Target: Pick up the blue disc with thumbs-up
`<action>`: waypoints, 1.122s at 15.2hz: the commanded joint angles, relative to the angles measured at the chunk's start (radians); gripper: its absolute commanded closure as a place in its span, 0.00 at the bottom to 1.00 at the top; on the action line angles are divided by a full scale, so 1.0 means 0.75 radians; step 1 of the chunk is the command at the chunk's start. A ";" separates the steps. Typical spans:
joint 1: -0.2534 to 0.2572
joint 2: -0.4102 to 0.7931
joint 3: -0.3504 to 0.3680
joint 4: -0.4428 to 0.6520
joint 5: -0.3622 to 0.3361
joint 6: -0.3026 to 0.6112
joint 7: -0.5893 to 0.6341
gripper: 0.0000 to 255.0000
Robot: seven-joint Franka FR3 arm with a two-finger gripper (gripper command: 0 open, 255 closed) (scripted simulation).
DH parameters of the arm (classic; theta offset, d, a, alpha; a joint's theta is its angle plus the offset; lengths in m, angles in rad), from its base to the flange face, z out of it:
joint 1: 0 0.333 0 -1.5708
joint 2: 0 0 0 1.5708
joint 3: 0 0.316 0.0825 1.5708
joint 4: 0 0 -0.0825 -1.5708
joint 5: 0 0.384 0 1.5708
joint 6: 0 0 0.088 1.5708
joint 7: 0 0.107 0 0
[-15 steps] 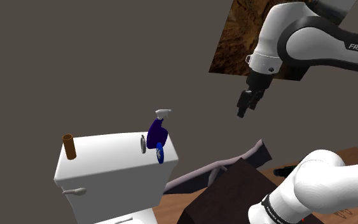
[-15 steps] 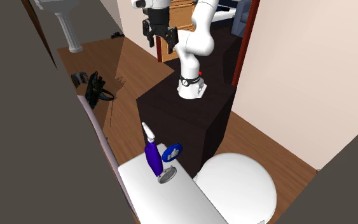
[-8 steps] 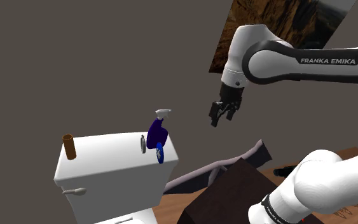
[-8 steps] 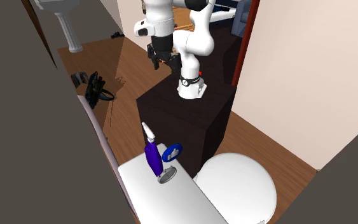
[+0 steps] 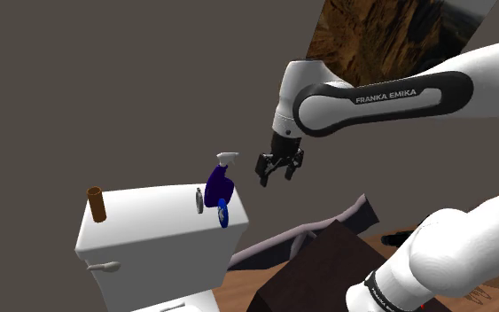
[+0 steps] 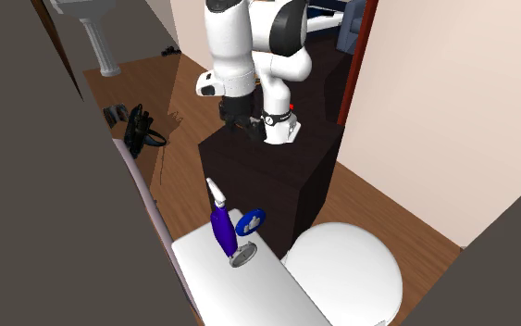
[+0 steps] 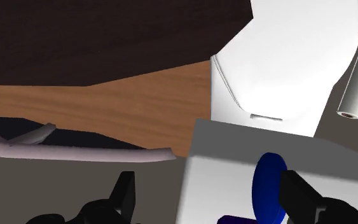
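The claw (image 5: 276,175) (image 7: 210,198) hangs in the air with its two black fingers (image 7: 124,193) standing well apart, clasping nothing. In the shoulder view it is up and to the right of the white toilet tank (image 5: 154,237), clear of everything on it.

The blue disc (image 5: 223,213) (image 6: 251,220) (image 7: 268,185) stands on its rim at the corner of the tank lid (image 6: 241,289) nearest the dark stand (image 6: 269,176), just beside a deep-blue spray bottle (image 5: 219,184) (image 6: 221,228) with a pale trigger head. The second exterior view shows a small pale mark on the disc's face, too small to make out. In the wrist view the disc shows edge-on beyond the fingers, closer to one of them, and touches neither.

A grey round piece (image 5: 199,200) (image 6: 241,257) stands on its rim on the lid just beside the bottle. A brown cylinder (image 5: 97,204) stands upright at the lid's far corner in the shoulder view, and a grey flush lever (image 5: 105,265) juts from the tank front below it.

White capitals on the dark band of the arm (image 5: 389,95) read "FRANKA EMIKA".

The closed toilet lid (image 6: 346,269) (image 7: 292,57) lies in front of the tank over a brown wooden floor (image 7: 107,108), with a grey tube (image 7: 357,83) beside it in the wrist view.
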 commanded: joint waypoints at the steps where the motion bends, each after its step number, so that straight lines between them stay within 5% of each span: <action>1: -0.003 0.101 0.029 0.028 0.002 0.077 0.068 0.00; 13: 0.033 0.751 0.080 0.376 -0.131 0.387 0.463 0.00; 17: 0.042 0.798 0.072 0.372 -0.147 0.437 0.474 0.00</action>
